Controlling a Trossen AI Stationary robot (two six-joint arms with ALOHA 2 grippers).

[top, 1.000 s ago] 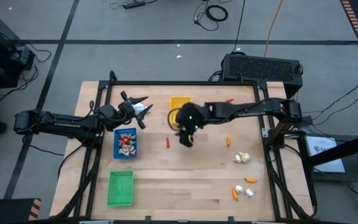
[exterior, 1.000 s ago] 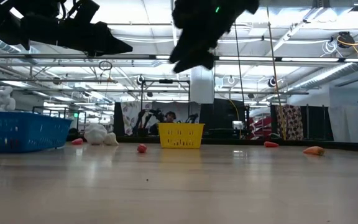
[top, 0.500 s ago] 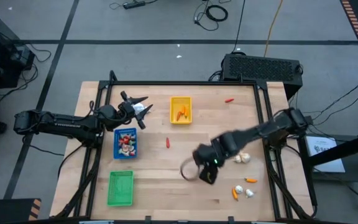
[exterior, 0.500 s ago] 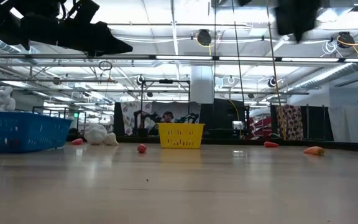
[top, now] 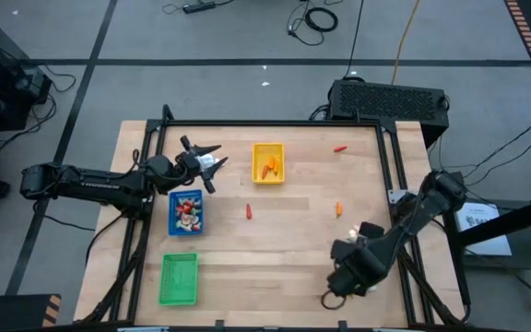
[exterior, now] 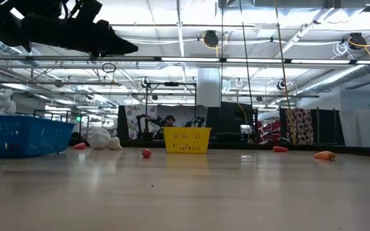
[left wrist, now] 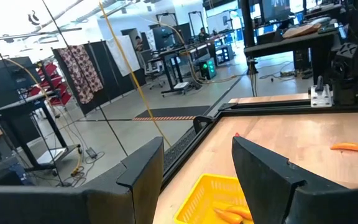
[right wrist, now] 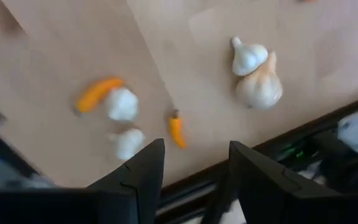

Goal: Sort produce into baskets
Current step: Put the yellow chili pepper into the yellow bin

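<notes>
No readable writing, left gripper [top: 212,164] parted and empty near yellow tray [top: 267,162], right gripper [right wrist: 191,177] parted above garlic bulbs [right wrist: 257,73]

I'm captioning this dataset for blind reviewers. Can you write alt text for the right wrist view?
The right gripper hangs open above a wooden table, looking down on scattered toy produce: two garlic bulbs touching each other, two smaller white bulbs, an orange pepper and a small carrot.

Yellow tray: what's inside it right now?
The yellow tray holds a few slim orange-red pieces. The exact count is unclear; in the low view its wall hides the contents.
</notes>
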